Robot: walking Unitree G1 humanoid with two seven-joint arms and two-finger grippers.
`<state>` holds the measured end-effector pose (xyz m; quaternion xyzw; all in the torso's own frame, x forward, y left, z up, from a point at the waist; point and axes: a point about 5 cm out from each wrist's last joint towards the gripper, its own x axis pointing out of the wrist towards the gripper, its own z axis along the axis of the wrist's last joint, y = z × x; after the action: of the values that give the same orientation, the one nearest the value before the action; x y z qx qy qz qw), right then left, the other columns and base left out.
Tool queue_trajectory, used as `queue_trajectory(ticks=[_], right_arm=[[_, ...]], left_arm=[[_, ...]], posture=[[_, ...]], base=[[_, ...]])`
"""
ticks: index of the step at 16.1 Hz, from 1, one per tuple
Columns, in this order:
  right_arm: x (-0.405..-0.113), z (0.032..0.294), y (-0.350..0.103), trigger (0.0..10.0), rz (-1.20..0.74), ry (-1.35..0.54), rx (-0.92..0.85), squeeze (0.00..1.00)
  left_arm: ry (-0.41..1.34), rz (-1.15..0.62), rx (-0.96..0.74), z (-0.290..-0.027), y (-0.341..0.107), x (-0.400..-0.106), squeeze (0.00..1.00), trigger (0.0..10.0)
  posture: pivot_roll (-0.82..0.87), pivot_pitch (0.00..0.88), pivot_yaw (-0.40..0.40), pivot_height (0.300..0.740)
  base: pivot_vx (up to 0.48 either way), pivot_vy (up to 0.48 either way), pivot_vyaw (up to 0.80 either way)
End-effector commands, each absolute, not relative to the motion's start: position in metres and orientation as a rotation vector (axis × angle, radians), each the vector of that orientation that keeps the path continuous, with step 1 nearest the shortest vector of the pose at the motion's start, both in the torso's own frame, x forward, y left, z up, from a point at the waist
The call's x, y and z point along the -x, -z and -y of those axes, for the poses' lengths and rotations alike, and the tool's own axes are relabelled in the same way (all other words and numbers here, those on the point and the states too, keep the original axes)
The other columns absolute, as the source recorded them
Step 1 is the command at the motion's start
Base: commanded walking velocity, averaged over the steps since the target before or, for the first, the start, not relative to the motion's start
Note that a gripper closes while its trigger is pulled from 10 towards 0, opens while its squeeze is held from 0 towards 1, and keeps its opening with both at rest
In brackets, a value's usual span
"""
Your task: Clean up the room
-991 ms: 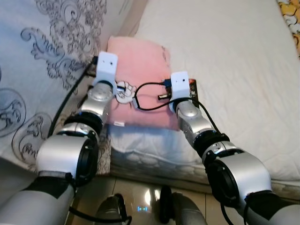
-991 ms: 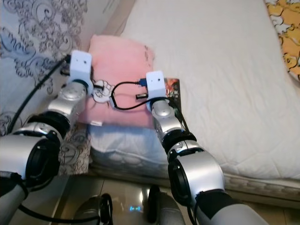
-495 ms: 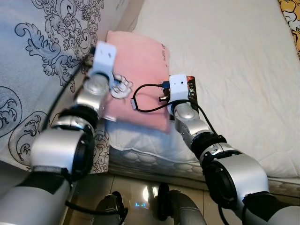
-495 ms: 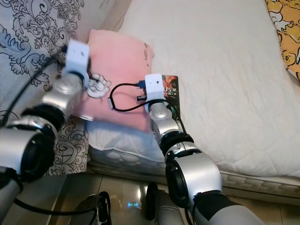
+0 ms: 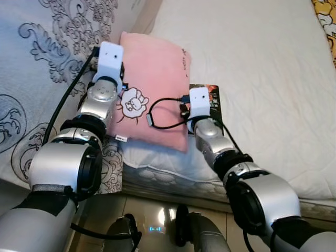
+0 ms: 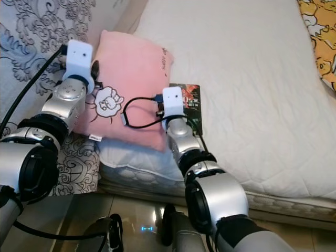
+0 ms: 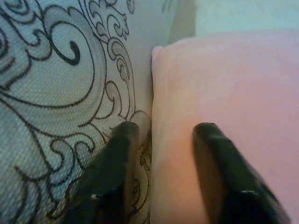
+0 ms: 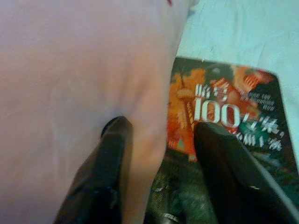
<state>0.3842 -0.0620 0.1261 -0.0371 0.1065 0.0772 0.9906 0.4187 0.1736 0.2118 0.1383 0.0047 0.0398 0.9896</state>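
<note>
You're about to grip the soft pink rectangular pillow with the cartoon print (image 5: 149, 89), which sits on the near corner of the bed, its left side against the grey scroll-patterned curtain fabric (image 5: 37, 68). Keep both arms level and move them together, or the pillow will sag between them (it's limp, plush stuff).

Right gripper (image 8: 156, 154): fingers spread around the pillow's right edge, one finger pressing the pink fabric, the other over the glossy dark book with orange cover art (image 8: 224, 121). Judgement: make sure you pinch only pillow, not the book lying flat just beside it, part-tucked under the edge.

Left gripper (image 7: 161, 158): fingers spread astride the pillow's left seam, one against the curtain, one on the fleece. Close only on the pillow edge; the curtain could snag.

Further out, the quilted white mattress (image 5: 262, 63) runs wide and bare, good landing space. A yellow patterned cloth (image 6: 320, 37) sits at the far right edge.
</note>
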Motion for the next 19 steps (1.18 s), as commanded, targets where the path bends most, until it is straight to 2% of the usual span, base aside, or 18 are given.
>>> queue_trajectory(ticks=[1,3,6,7,9,11,16,17,19], right_arm=[[-0.388,0.061,-0.138,10.0,-0.156,-0.169,0.089,1.00],[-0.390,0.061,-0.144,10.0,-0.109,-0.165,0.060,1.00],[-0.386,0.055,-0.146,10.0,-0.047,-0.188,-0.012,1.00],[-0.383,0.054,-0.145,10.0,-0.027,-0.194,-0.077,1.00],[-0.382,0.059,-0.149,10.0,0.012,-0.181,-0.114,1.00],[-0.384,0.067,-0.156,10.0,0.071,-0.164,-0.103,1.00],[-0.365,0.087,-0.164,10.0,0.207,-0.146,-0.069,1.00],[-0.352,0.109,-0.148,10.0,0.190,-0.108,-0.041,1.00],[-0.349,0.120,-0.135,10.0,0.156,-0.085,-0.026,1.00]], left_arm=[[-0.059,0.047,-0.261,-0.170,-0.222,-0.420,1.00,10.0],[0.022,0.056,-0.332,-0.155,-0.216,-0.419,1.00,10.0],[0.099,0.053,-0.276,-0.140,-0.206,-0.417,1.00,10.0],[0.128,0.050,-0.278,-0.134,-0.196,-0.413,1.00,10.0],[0.154,0.046,-0.263,-0.134,-0.188,-0.410,1.00,10.0],[0.147,0.090,-0.229,-0.146,-0.193,-0.409,1.00,10.0],[0.098,0.253,-0.243,-0.165,-0.209,-0.400,1.00,10.0],[0.019,0.298,-0.231,-0.180,-0.200,-0.376,1.00,10.0],[-0.002,0.311,-0.217,-0.183,-0.194,-0.362,1.00,10.0]], posture=[[-0.13,0.262,-0.085,0.740],[-0.12,0.256,-0.081,0.740],[-0.11,0.227,-0.071,0.740],[-0.09,0.192,-0.066,0.740],[-0.09,0.160,-0.061,0.740],[-0.07,0.092,-0.048,0.740],[-0.04,0.001,-0.032,0.740],[-0.04,0.000,-0.035,0.740],[-0.03,0.000,-0.042,0.740]], base=[[0.000,0.000,0.00],[0.000,0.000,0.00],[0.000,0.000,0.00],[0.000,0.000,0.00],[0.000,0.000,0.00],[0.000,0.000,0.00],[0.000,0.000,0.00],[0.000,0.000,0.00],[0.000,0.000,0.00]])
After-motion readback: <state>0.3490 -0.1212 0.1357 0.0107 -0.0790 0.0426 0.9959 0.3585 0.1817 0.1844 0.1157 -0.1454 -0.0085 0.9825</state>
